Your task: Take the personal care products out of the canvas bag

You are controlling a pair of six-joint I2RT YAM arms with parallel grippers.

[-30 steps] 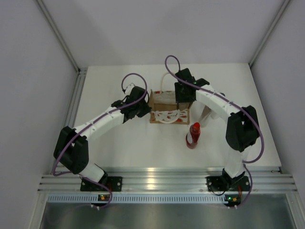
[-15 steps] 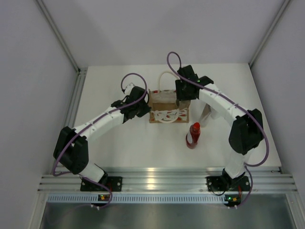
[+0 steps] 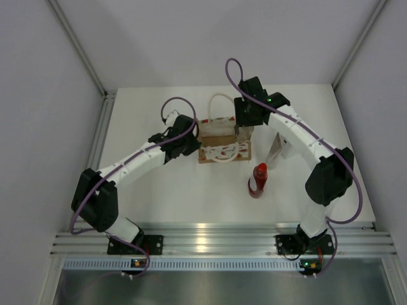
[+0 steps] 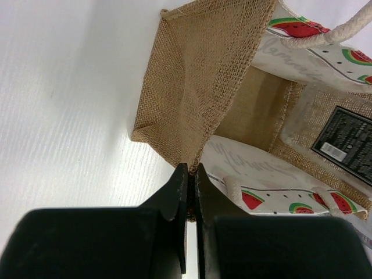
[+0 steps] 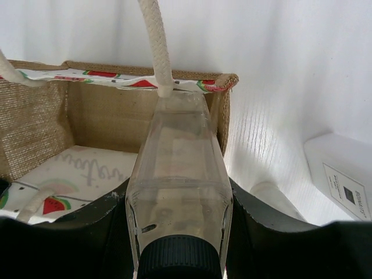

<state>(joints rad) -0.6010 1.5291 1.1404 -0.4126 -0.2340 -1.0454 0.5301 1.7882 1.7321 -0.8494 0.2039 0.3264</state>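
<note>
So, biggest thing first: the small tan canvas bag (image 3: 222, 152), with white rope handles and a watermelon-print front panel, is parked mid-way across the white tabletop (image 3: 159, 184), and it has barely been budged over the last second. What has changed is on the right. The right gripper (image 3: 243, 129) has been drawn away from the middle of the bag opening toward its far right corner and, by the look of it, upward. That's read as another bottle being pulled out, so the task is judged nearly done.

Three products are already parked outside. The red bottle (image 3: 258, 179) with a white label is left on the table near the bag's right front corner. The white bottle (image 5: 340, 180) and another pale product are seen on the table just right of the bag.

The slim, see-through pale grey bottle (image 5: 177, 174) with a dark cap is clamped between the right fingers (image 5: 104, 232), which are spread roughly halfway around its shoulders. Its base is seen about level with the bag rim, but whether it's fully clear can't be told.

The left gripper (image 4: 190, 174) is pinched fully closed on the burlap side wall, so the bag is kept pinned.
</note>
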